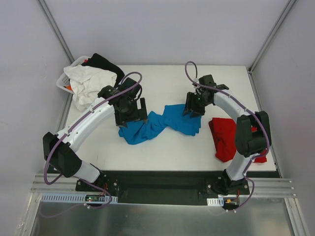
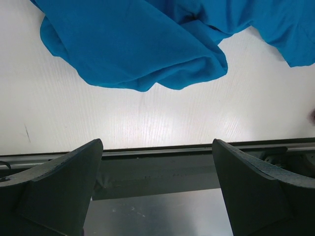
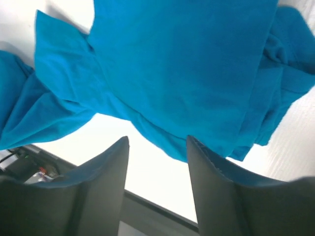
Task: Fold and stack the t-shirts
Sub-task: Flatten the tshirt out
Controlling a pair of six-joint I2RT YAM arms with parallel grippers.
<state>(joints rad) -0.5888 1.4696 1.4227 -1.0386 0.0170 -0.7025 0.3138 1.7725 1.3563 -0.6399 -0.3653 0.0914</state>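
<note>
Left of centre in the top view, the left gripper (image 1: 132, 114) hangs released, jaws wide, by the left end of the blue t-shirt (image 1: 160, 124). That shirt lies crumpled mid-desk (image 1: 172, 147), long axis left-to-right. It looks soft, light and limp, best pinched at a hem corner. The right gripper (image 1: 193, 110) stands half-closed at its right end; I cannot tell if it grips cloth. The red t-shirt (image 1: 225, 137) lies bunched further right, long axis up-down.

Lighting: bright, even, from overhead; your top view is sharp. Shadows: soft, close under the turquoise shirt (image 1: 157, 125). Glare: pale sheen on the table (image 2: 162, 123), left wrist view. Focus: near fingers (image 3: 98, 196) soft; right wrist view slightly blurred.
</note>
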